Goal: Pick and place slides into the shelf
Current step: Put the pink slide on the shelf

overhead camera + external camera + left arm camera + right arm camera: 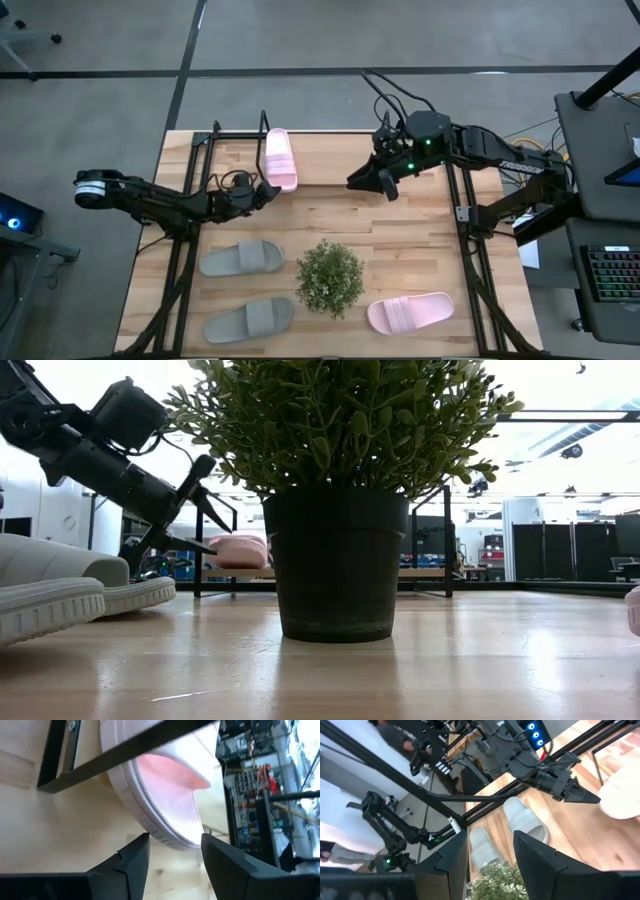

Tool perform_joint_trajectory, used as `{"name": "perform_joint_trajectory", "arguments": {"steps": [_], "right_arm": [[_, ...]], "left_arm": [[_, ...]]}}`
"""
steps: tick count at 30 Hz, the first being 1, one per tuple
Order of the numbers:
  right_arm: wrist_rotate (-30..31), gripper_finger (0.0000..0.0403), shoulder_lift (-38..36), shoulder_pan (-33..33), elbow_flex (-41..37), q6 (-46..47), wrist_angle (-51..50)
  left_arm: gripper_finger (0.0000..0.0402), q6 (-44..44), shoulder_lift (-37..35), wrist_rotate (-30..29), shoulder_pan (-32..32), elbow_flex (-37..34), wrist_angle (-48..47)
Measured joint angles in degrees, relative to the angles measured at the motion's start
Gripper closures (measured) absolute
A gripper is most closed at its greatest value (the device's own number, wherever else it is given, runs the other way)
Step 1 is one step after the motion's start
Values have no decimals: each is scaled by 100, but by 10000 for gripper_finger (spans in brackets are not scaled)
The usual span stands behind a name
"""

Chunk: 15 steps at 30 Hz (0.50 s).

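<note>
One pale pink slide lies on the shelf at the table's far middle, by the shelf's left end; it also shows on the shelf board in the low view. My left gripper is low and open. Its fingertips stand just short of this slide's near end. My right gripper hangs open high over the far middle of the table, holding nothing. Two grey slides and a second pink slide lie sole-down on the table's near half.
A bushy potted plant stands between the grey slides and the near pink slide and fills the low view. A black frame stands just left of the shelved slide. Bare tabletop lies between the shelf and the plant. A person shows beyond the table.
</note>
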Motion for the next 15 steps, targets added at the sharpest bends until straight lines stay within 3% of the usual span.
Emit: {"name": "perform_joint_trajectory", "arguments": {"steps": [15], "right_arm": [[99, 252, 0, 341, -13, 0, -67]], "left_arm": [[145, 38, -14, 1068, 0, 0, 41]]}}
